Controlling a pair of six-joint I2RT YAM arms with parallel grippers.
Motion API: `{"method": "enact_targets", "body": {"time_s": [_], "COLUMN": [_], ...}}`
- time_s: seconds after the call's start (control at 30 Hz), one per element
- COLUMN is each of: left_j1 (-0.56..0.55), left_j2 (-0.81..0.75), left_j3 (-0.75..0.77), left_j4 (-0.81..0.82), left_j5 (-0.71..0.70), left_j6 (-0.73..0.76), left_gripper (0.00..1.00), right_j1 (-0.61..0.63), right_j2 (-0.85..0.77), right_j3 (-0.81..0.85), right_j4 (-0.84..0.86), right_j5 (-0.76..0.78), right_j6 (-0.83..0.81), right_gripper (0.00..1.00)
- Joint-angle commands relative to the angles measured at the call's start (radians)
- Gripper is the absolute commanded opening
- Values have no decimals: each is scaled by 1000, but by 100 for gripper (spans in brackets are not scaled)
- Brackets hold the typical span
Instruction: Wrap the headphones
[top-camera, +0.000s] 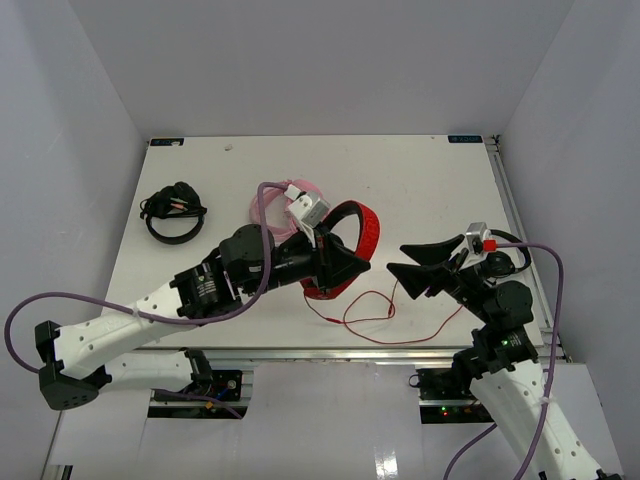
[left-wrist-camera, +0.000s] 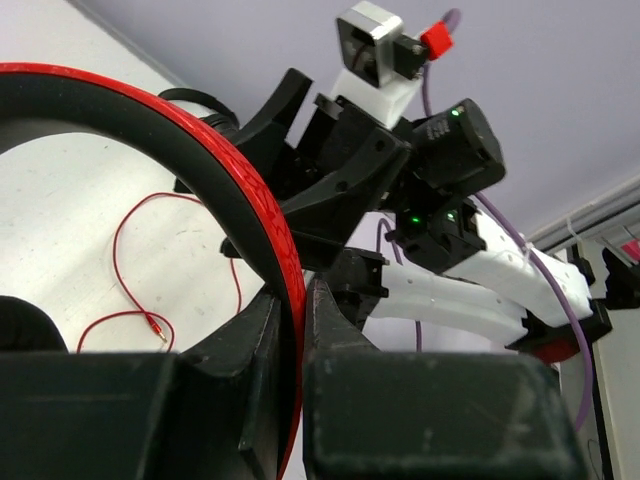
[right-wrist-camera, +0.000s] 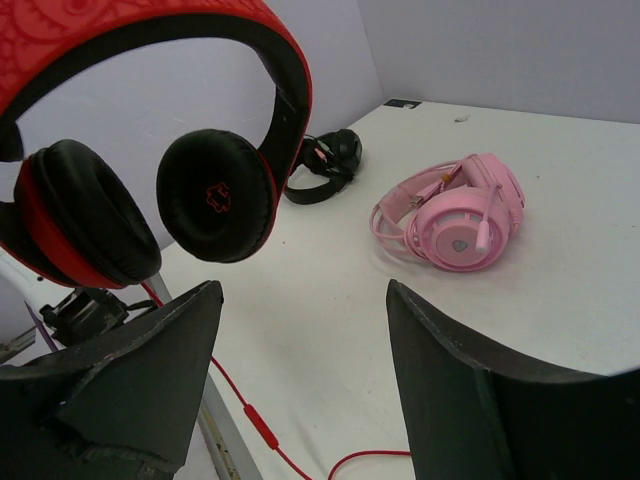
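On and above the table (top-camera: 420, 180) are several headsets. One pair, the red headphones (top-camera: 365, 228), is held up with its band pinched tight in the left gripper (left-wrist-camera: 303, 300). The pink headphones (top-camera: 262, 205) and black headphones (top-camera: 172, 213) lie farther back. One thin red cable (top-camera: 372, 322) loops loose near the front edge. Just beside the red pair, the right gripper (top-camera: 402, 258) is spread wide and empty. From above, the left arm (top-camera: 200, 290) blocks part of the pink pair.

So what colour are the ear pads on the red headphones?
Black ear pads on the headphones; the right wrist view shows them best.
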Motion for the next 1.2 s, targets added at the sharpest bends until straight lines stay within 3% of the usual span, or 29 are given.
{"method": "enact_targets", "body": {"time_s": [0.0, 0.13, 0.37, 0.6, 0.9, 1.17], "left_j1": [2, 2, 2, -7, -37, -62], "left_j2": [16, 78, 175, 240, 298, 325], "left_j3": [15, 34, -18, -76, -151, -216], "left_j4": [24, -40, -52, -6, 49, 119], "left_j5": [-179, -407, -549, -559, -544, -502], "left_j6": [-38, -40, 5, 52, 89, 120], "left_gripper": [0, 0, 0, 0, 0, 0], "right_j1": [0, -1, -1, -1, 81, 238], "right_j2": [-19, -20, 64, 382, 582, 699], "right_j3": [42, 85, 245, 470, 542, 511], "right_j4": [-15, -105, -328, -467, -514, -433], "right_j5": [28, 112, 430, 394, 402, 387], "right_j6": [32, 64, 170, 135, 50, 16], "right_gripper": [73, 72, 70, 64, 63, 72]}}
